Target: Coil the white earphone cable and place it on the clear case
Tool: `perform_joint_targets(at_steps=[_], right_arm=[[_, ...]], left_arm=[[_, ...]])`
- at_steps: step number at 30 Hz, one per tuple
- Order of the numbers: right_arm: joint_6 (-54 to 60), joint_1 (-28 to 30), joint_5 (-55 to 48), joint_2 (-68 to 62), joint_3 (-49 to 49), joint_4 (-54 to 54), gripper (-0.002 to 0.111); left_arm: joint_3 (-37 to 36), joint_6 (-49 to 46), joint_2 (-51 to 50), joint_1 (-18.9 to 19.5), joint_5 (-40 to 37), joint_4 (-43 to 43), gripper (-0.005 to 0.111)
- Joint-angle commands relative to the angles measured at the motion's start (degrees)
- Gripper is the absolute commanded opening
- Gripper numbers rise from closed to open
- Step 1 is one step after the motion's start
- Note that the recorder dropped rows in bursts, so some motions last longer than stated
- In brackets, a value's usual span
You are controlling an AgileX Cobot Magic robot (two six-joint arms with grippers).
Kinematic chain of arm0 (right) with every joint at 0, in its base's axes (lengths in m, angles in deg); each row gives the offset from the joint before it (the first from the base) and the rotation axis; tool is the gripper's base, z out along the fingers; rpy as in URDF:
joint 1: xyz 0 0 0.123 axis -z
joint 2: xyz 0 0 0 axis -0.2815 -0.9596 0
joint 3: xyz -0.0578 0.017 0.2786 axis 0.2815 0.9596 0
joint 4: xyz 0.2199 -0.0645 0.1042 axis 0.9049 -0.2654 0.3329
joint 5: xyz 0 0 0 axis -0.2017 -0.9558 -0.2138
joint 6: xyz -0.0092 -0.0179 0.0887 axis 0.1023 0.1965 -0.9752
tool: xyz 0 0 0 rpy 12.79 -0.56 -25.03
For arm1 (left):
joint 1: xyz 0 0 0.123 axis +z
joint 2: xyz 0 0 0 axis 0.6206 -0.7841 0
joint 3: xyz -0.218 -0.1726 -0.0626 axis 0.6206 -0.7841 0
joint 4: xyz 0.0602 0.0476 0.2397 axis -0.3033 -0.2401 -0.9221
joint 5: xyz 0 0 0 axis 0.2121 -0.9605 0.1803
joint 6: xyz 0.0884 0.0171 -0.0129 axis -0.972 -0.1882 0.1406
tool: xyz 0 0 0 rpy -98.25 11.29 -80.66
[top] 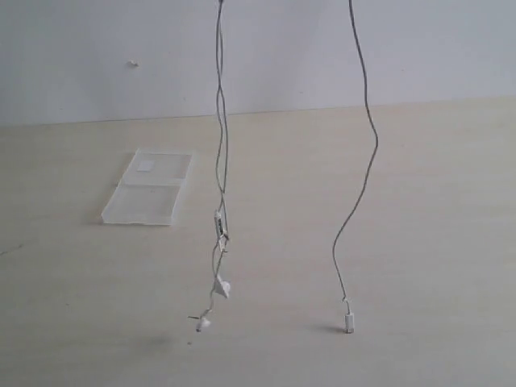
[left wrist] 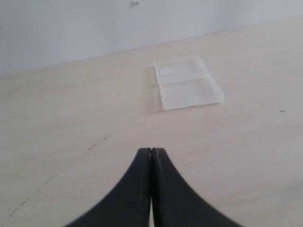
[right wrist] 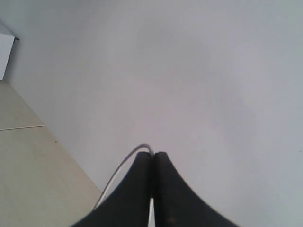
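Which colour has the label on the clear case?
The small label is white; see left wrist view.

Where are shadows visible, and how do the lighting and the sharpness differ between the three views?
Exterior view: soft, even light; the white earphone cable casts only faint shadows on the table beside its hanging ends. Left wrist view: the dark left tool is soft-edged, the clear case sharper. Right wrist view: a pale wall without texture; the right tool is blurred.
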Motion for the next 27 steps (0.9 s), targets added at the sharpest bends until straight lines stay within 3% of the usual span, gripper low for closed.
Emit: perform_joint_targets(at_steps=[1,17,27], right_arm=[[0.38,-0.04,0.33,-0.05,-0.46,0.4,0.0],[-0.16,-0.04,9.93,0.06,-0.46,1.17,0.0],[0.06,-0.04,9.55,0.06,-0.46,-0.21,0.0]], left_arm=[[0.06,0.21,0.37,0.11,0.21,0.03,0.0],[0.06,0.21,0.37,0.11,0.21,0.03,0.0],[0.06,0.21,0.37,0.11,0.21,0.03,0.0]])
